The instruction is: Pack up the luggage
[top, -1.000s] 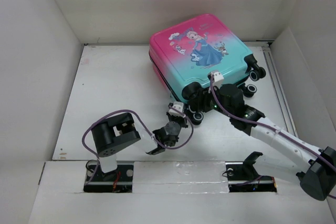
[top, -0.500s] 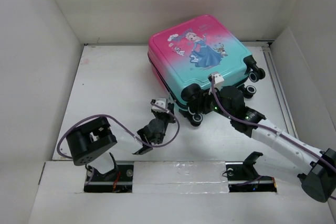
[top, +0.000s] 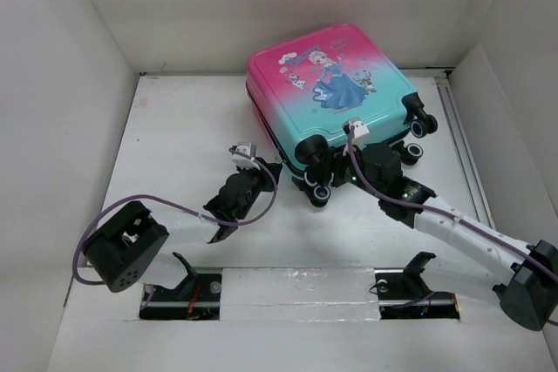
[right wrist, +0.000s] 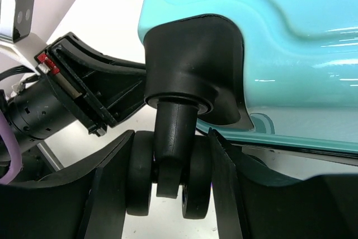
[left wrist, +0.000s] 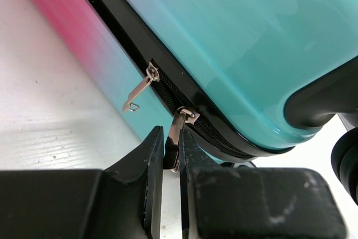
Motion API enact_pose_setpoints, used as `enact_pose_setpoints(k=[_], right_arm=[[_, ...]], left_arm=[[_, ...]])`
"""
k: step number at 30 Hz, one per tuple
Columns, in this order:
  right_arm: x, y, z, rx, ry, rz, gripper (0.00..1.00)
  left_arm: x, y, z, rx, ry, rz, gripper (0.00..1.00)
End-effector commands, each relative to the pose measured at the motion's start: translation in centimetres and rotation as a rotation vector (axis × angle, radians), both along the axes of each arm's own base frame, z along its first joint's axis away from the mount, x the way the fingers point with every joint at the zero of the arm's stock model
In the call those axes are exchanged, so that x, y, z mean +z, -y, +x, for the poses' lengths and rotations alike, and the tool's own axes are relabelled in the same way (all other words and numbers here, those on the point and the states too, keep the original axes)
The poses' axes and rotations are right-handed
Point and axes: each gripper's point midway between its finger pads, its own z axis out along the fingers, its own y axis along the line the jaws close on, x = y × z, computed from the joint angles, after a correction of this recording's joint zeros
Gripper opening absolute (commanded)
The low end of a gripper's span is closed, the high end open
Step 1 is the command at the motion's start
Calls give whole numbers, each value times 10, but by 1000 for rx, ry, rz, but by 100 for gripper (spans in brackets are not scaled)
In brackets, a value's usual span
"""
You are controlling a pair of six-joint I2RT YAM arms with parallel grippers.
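The left fingers [left wrist: 146,172] are pressed together on a metal zipper pull [left wrist: 180,130] along the near-left side of the luggage [top: 336,84]. A second zipper pull [left wrist: 140,90] hangs free just beside it. The right fingers [right wrist: 109,188] clasp a black caster wheel [right wrist: 196,186] at the luggage's near corner, one finger on each side. The luggage lies flat on the white bench [top: 174,145], princess print up. Its long axis runs from the teal wheeled end, facing the arms, to the pink end, angled far and slightly left.

surface: white table [top: 179,150] | on it: luggage [top: 344,106], print up
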Motion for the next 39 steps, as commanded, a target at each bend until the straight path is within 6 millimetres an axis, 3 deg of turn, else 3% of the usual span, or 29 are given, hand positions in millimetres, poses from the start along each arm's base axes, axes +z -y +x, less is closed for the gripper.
enact_pose_setpoints(k=[1,8,12,15,16,19,22,24,25,28,29,33,39], right_arm=[[-25,-6,-46,169,-122,-66,0],[-23,-6,-43,161,-112,-63,0],[-24,-8,-42,161,-111,-62,0],[-24,-8,-42,161,-111,-62,0],[-24,-8,-42,161,-111,-62,0],[-25,-6,-39,141,-106,-68,0],[-24,-3,-39,132,-107,-73,0],[-26,0,-42,132,-117,-81,0],[-31,2,-42,124,-123,-91,0],[-29,8,-38,86,-104,-94,0],[-29,8,-38,86,-104,-94,0],[-34,2,-45,134,-118,-99,0],[-35,-1,-45,144,-129,-103,0]], left_arm=[[23,-123,51,577,78,13,0],[-30,-112,26,467,-15,19,0],[-35,-116,29,485,-14,25,0],[-22,-106,39,458,22,20,0],[-26,-108,40,474,4,45,0],[-40,-140,56,635,-51,83,0],[-35,-149,69,670,-79,-2,0],[-32,-150,69,665,-101,-25,0],[-25,-157,68,692,-90,-47,0],[-26,-171,65,727,-114,-65,0],[-21,-182,65,744,-105,-84,0],[-16,-194,63,750,-100,-154,0],[-26,-208,68,746,-158,-194,0]])
